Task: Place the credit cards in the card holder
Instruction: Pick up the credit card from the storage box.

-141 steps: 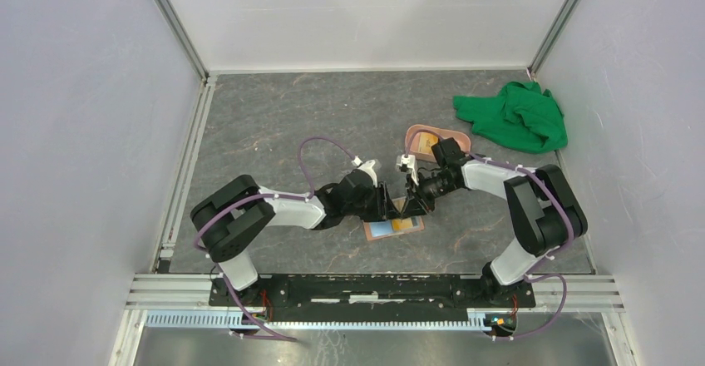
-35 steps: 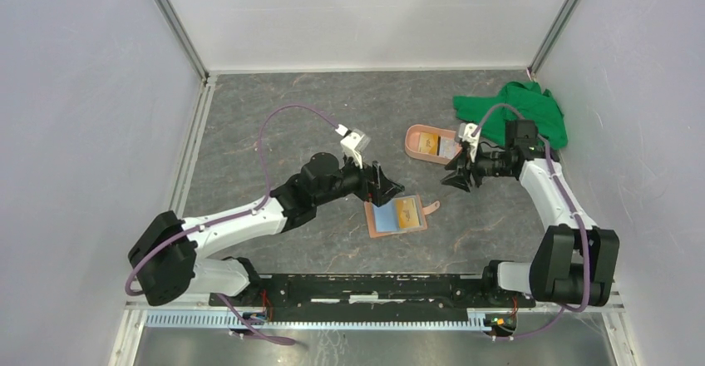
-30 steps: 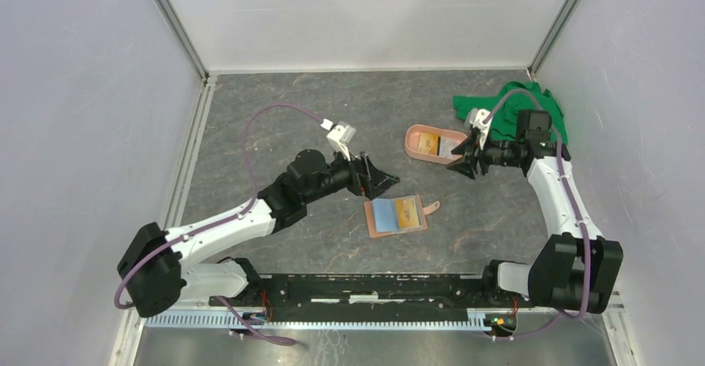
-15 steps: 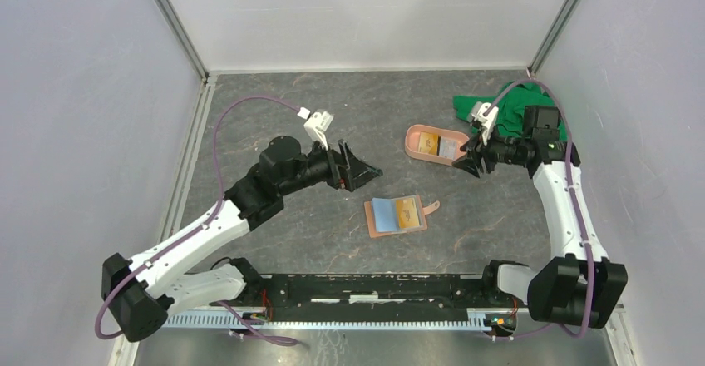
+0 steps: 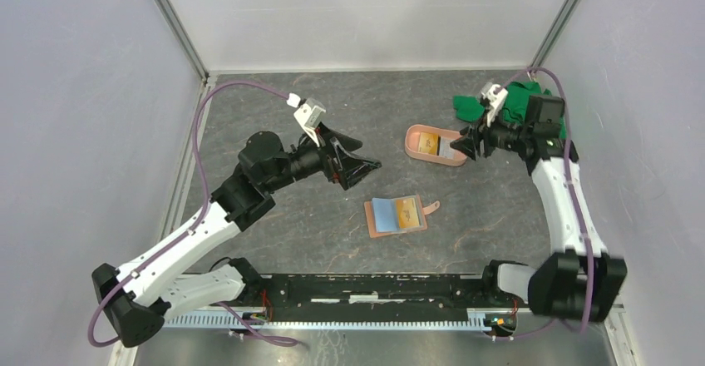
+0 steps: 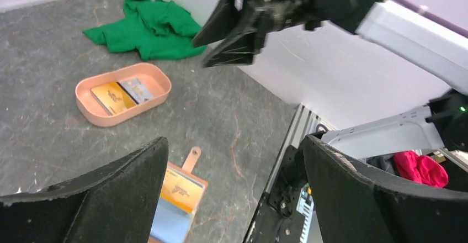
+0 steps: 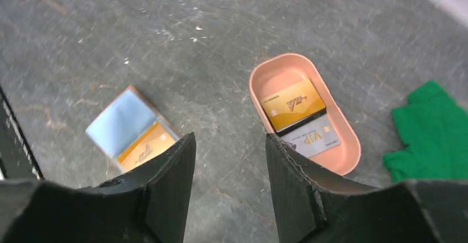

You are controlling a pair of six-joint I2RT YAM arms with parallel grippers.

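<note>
The card holder point(image 5: 397, 215) lies open on the table, a light blue card point(image 5: 384, 214) and an orange card point(image 5: 406, 210) in its pockets; it also shows in the right wrist view point(image 7: 132, 135). More credit cards lie in a pink tray point(image 5: 408, 143): an orange one point(image 7: 292, 105) over a black edge, and a grey-white one point(image 7: 315, 138). My left gripper point(image 5: 368, 155) hangs open and empty, raised to the left of the card holder. My right gripper point(image 5: 460, 148) hovers open and empty above the tray's right end.
A green cloth point(image 5: 520, 104) is crumpled at the back right, just behind the right arm. In the left wrist view the pink tray point(image 6: 105, 119), the cloth point(image 6: 149, 27) and the right gripper point(image 6: 237, 30) show beyond my fingers. White walls enclose the grey table.
The left arm has pulled back to the left and risen away from the card holder. The right gripper has moved toward the back right, up beside the tray. Both have opened wider.
</note>
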